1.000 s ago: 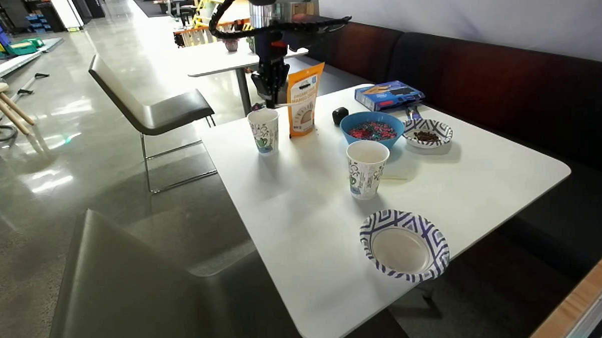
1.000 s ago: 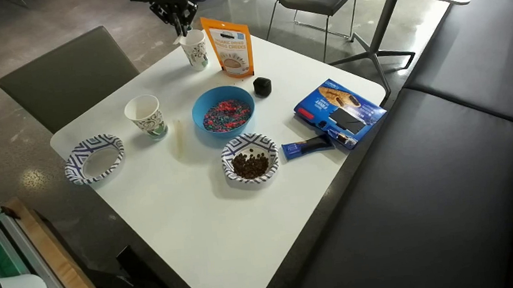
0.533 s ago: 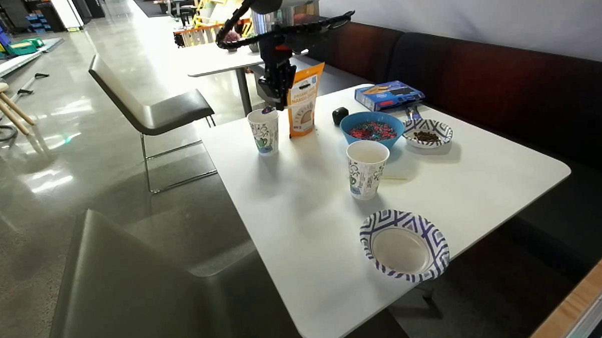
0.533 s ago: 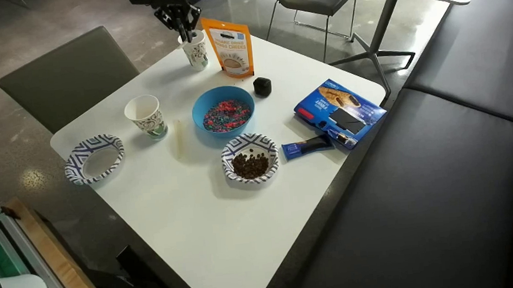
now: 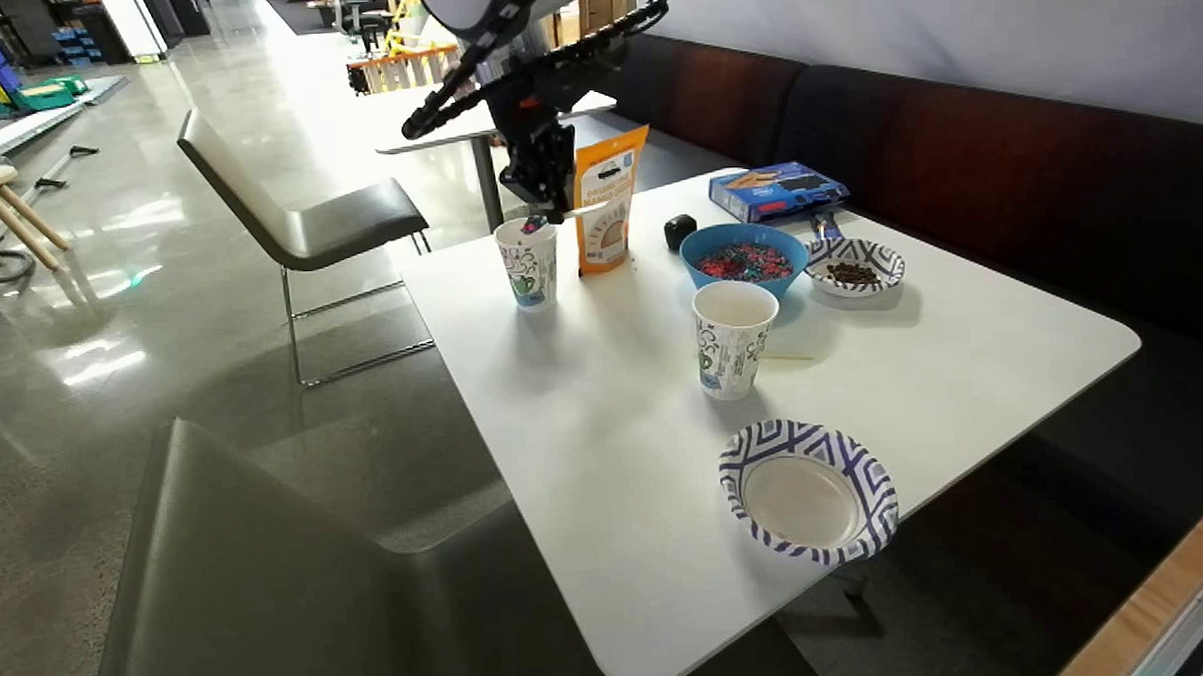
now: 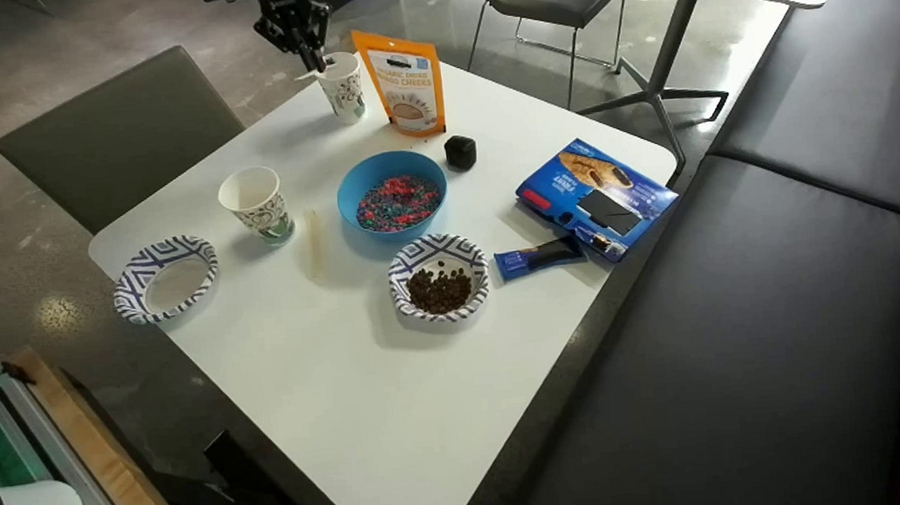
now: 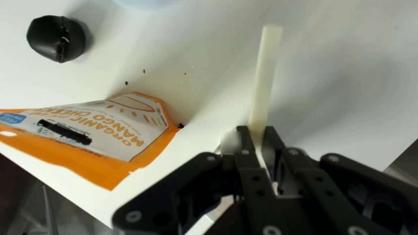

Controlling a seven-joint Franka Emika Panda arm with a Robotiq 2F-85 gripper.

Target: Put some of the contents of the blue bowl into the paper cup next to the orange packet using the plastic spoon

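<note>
The tall white paper cup (image 5: pixel 530 275) stands beside the upright orange packet (image 5: pixel 607 200); both show in the other exterior view too, as cup (image 6: pixel 344 92) and packet (image 6: pixel 407 87). My gripper (image 5: pixel 558 215) is shut on the pale plastic spoon (image 7: pixel 265 71), above the cup's rim. The spoon's loaded end, dark with blue and red bits, is at the cup's mouth; its handle slopes up away from the cup. In the wrist view the jaws (image 7: pixel 257 133) hide the spoon's end and the cup. The blue bowl (image 6: pixel 353 192) holds pink, red and teal bits.
A second paper cup (image 5: pixel 730 349) and an empty patterned bowl (image 5: pixel 812 501) stand farther along the table. A patterned bowl of brown bits (image 6: pixel 438 281), a blue box (image 6: pixel 598 197), a wrapped bar (image 6: pixel 539 257) and a black lump (image 6: pixel 461 153) lie around the blue bowl.
The gripper and spoon have turned at the cup's mouth and stayed at about the same height. The spoon has gone from about level to tilted, its loaded end down and handle end up.
</note>
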